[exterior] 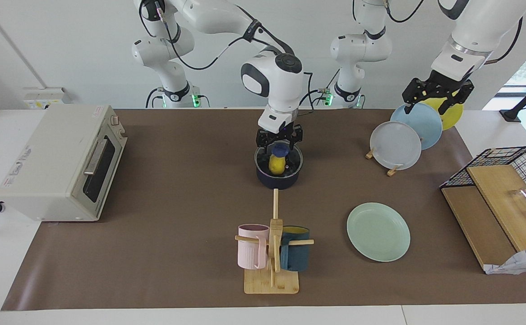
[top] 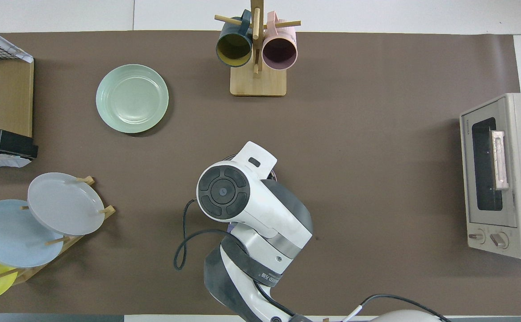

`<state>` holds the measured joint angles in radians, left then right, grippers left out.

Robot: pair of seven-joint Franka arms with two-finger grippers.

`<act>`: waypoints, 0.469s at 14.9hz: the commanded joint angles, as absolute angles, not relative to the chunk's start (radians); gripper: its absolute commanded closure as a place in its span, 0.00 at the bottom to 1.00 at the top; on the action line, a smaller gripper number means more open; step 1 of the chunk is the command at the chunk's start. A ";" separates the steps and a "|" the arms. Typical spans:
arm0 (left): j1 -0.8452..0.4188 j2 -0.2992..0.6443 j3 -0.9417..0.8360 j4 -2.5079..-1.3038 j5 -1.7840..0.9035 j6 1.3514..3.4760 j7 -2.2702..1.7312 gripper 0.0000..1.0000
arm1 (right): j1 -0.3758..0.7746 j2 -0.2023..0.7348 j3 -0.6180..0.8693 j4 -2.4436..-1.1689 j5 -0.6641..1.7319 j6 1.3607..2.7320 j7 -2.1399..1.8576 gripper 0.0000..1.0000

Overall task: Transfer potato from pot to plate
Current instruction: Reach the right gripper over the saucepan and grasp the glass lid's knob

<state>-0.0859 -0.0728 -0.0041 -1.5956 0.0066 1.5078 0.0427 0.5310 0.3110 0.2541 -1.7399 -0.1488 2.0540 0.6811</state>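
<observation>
The yellow potato (exterior: 275, 164) lies in the dark navy pot (exterior: 279, 174) at the middle of the table. The end of the pot's blue handle (exterior: 280, 148) shows at the rim nearer the robots. My right gripper (exterior: 279, 141) hangs open just above that rim and the handle, its fingers on either side of the handle. In the overhead view the right arm (top: 242, 201) hides the pot and potato. The mint-green plate (exterior: 378, 231) (top: 132, 98) lies bare, farther from the robots, toward the left arm's end. My left gripper (exterior: 434, 100) waits open over the plate rack.
A rack with grey-white (exterior: 395, 145), light blue and yellow plates stands near the left arm. A wooden mug tree (exterior: 273, 253) with pink and teal mugs stands farther from the robots than the pot. A toaster oven (exterior: 62, 162) and a wire basket (exterior: 497, 198) stand at the table's ends.
</observation>
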 commanded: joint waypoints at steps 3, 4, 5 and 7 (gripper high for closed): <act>-0.091 -0.080 -0.002 -1.601 -0.009 1.522 0.037 0.00 | 0.531 0.284 0.256 -1.776 -0.170 2.085 0.709 0.05; -0.091 -0.080 -0.002 -1.601 -0.009 1.522 0.037 0.00 | 0.531 0.284 0.256 -1.775 -0.170 2.086 0.709 0.14; -0.091 -0.080 -0.002 -1.601 -0.009 1.522 0.037 0.00 | 0.532 0.285 0.256 -1.773 -0.170 2.088 0.709 0.19; -0.091 -0.080 -0.002 -1.601 -0.009 1.525 0.037 0.00 | 0.531 0.285 0.256 -1.781 -0.170 2.106 0.707 0.20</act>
